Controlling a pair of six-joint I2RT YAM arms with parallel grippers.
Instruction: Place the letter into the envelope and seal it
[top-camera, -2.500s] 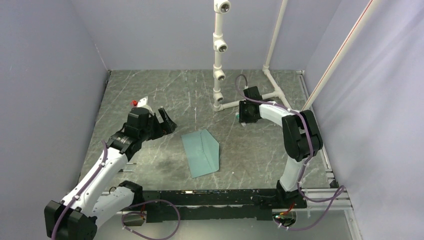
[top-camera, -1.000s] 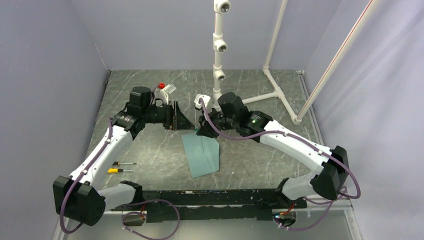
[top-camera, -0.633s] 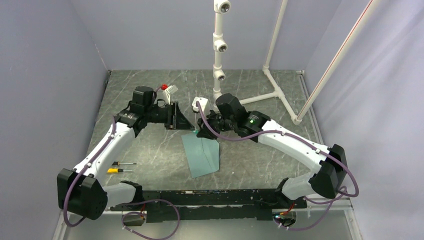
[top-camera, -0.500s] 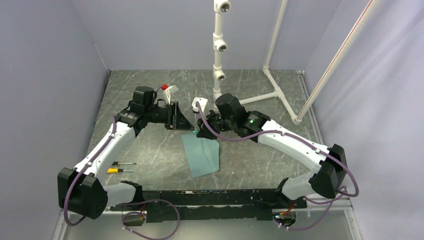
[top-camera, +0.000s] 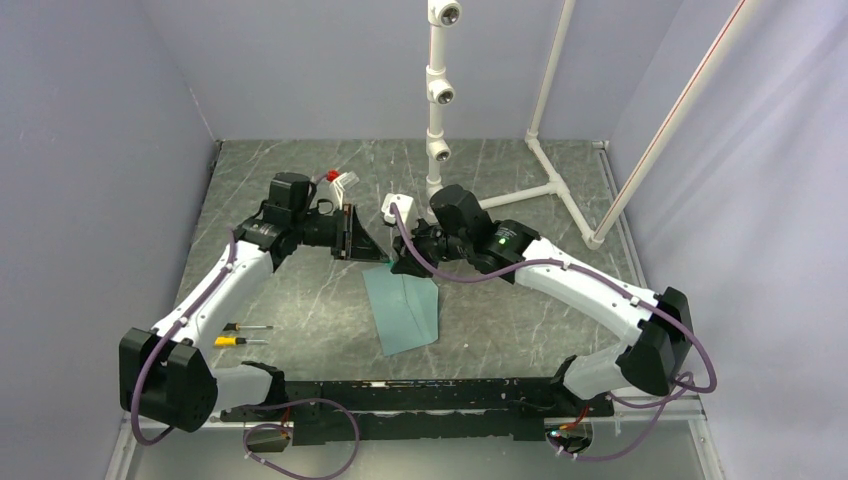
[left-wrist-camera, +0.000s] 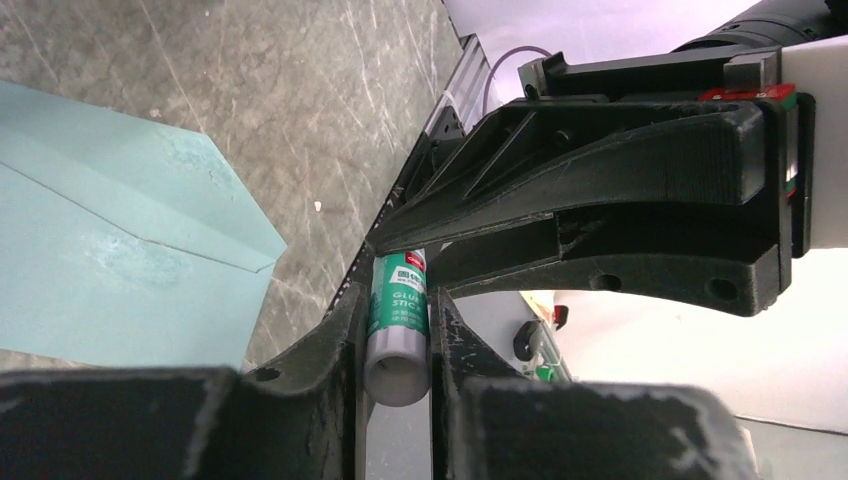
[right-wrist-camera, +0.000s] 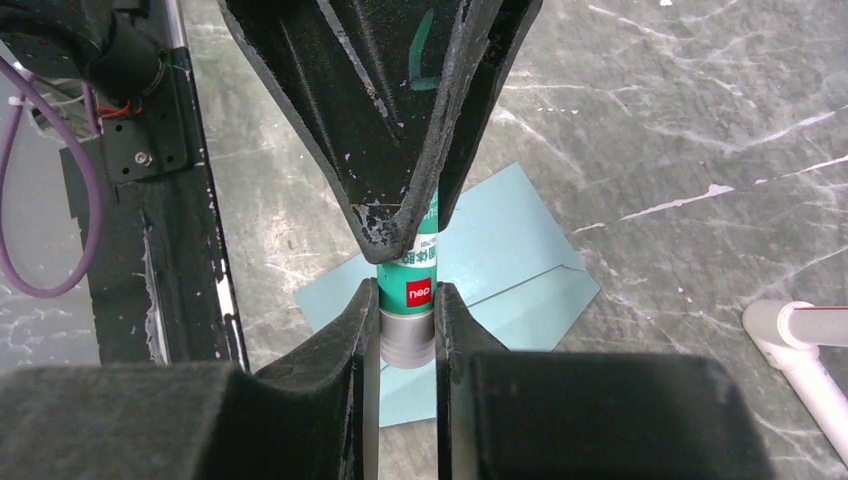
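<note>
**Over marbled table, two arms share one glue stick above the envelope**

Grey marbled table (top-camera: 300, 180), plain lilac walls (top-camera: 90, 150) and a white pipe frame (top-camera: 437, 100) set the scene as both arms reach inward and meet above the middle of the surface. The left gripper (left-wrist-camera: 398, 345) is pinched narrow on the white end of a green glue stick (right-wrist-camera: 409, 290), and the right gripper (right-wrist-camera: 408, 330) is clamped on its grey end. The stick is held level in the air, with its long axis running left to right from one gripper to the other.

The teal envelope (top-camera: 405, 310) lies flat on the table directly below and slightly to the near side of the joined grippers. Its long axis runs roughly from near to far, and the point of its flap faces the right arm's side. The right gripper hangs over the envelope's far edge and looks the closer of the two. The left gripper sits just off the far left corner.

The letter shows in none of the views. It may already be inside the envelope, though the overhead view is too coarse to confirm that. Sealing appears to be the step in hand, and the glue must travel down and toward the near side to reach the flap. Two small screwdrivers (top-camera: 240, 335) lie beside the left arm, well apart from the work.
</note>
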